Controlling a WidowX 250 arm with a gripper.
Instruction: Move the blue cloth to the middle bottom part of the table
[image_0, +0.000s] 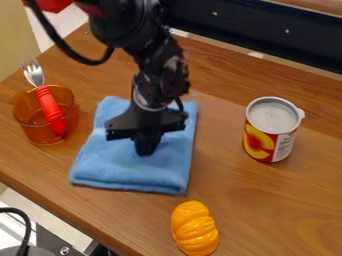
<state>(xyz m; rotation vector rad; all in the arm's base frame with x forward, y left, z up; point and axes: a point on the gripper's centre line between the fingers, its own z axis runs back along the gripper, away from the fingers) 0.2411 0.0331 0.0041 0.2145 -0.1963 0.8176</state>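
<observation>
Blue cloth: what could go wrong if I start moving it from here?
The yellow squash sits just below the cloth, so a slide that way could push or roll it. The cup stands close to the cloth's left side; a sideways swing might tip it and the fork. The claw is over the cloth's middle, so a grip there might bunch it.

Can (269, 129), orange squash (194, 229) — gap between, seemingly passable
</observation>
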